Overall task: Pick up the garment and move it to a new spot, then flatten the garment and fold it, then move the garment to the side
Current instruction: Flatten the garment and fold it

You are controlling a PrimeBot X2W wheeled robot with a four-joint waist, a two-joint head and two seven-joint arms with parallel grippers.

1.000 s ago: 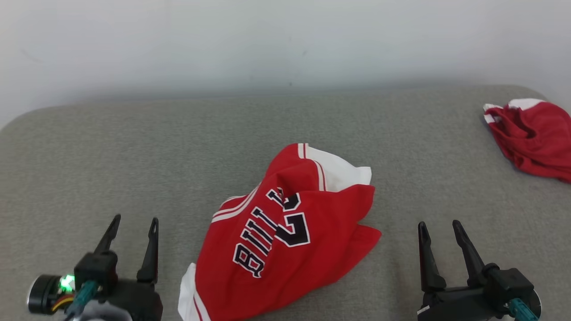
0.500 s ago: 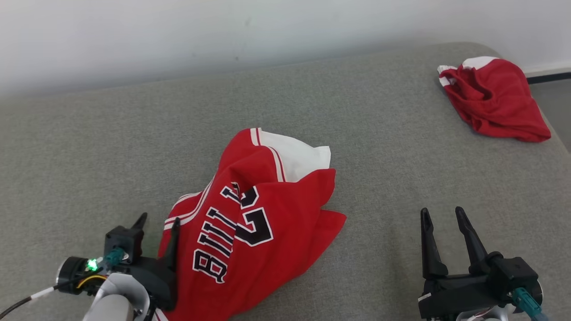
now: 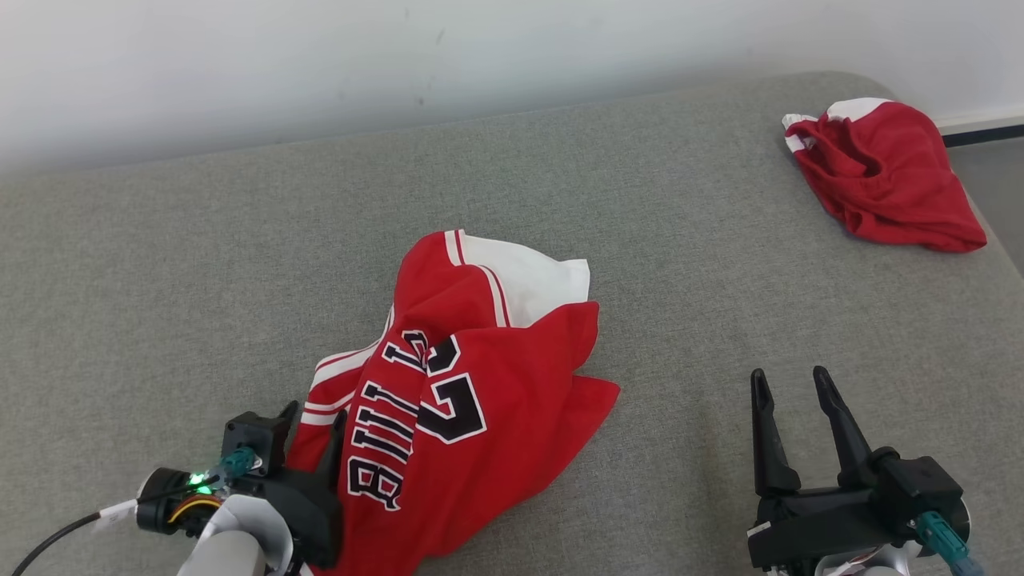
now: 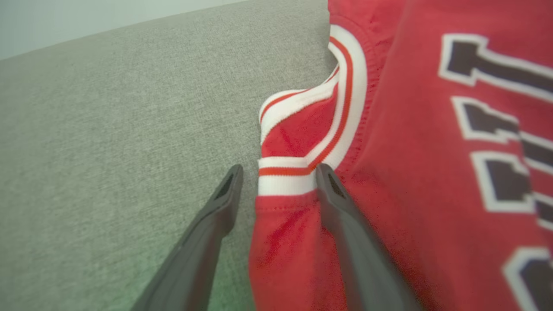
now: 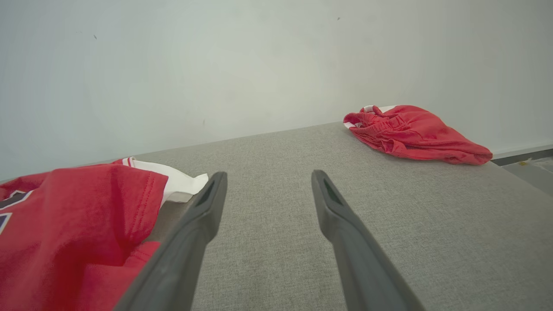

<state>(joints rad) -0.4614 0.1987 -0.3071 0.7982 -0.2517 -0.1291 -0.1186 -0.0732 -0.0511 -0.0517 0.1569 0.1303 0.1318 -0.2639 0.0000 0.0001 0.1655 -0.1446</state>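
The garment (image 3: 480, 376) is a red jersey with white trim and dark lettering, lying crumpled in the middle of the grey cushioned surface (image 3: 200, 280). My left gripper (image 3: 314, 416) is at its lower left edge. In the left wrist view the left gripper (image 4: 280, 172) stands open, its two fingers on either side of the red-and-white striped hem (image 4: 287, 172), with fabric between them. My right gripper (image 3: 788, 376) is open over bare surface to the right of the garment, well apart from it. The right wrist view shows the right gripper (image 5: 268, 175) with nothing between its fingers.
A second red and white piece of clothing (image 3: 880, 184) lies bunched at the far right corner of the surface, also in the right wrist view (image 5: 414, 134). A pale wall (image 3: 480, 64) runs behind. The surface's right edge drops to the floor (image 3: 996, 168).
My left gripper has moved right and forward onto the garment's striped edge, which has bunched up slightly. The head camera turned during the first half second. The right gripper has moved a little to the right.
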